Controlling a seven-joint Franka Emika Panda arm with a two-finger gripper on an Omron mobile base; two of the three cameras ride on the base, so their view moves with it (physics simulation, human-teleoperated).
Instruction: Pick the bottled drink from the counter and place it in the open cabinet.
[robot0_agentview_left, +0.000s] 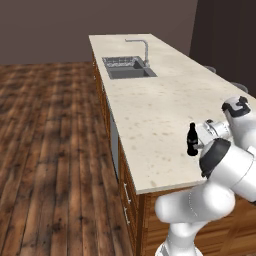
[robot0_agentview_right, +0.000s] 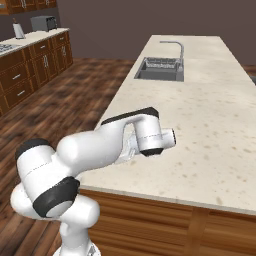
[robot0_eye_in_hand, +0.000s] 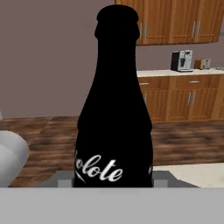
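Observation:
The bottled drink is a small black cola-style bottle standing upright near the front right edge of the beige speckled counter. My gripper reaches it from the right, at mid-height. In the hand view the bottled drink stands very close, with white lettering low on its body. My gripper has a grey fingertip pressed against each side of it, so it is shut on the bottle. The open cabinet is out of view.
A steel sink with a faucet sits at the counter's far end. The counter's front edge lies just below the bottle. Across the wood floor stand closed wooden cupboards with a coffee machine on top.

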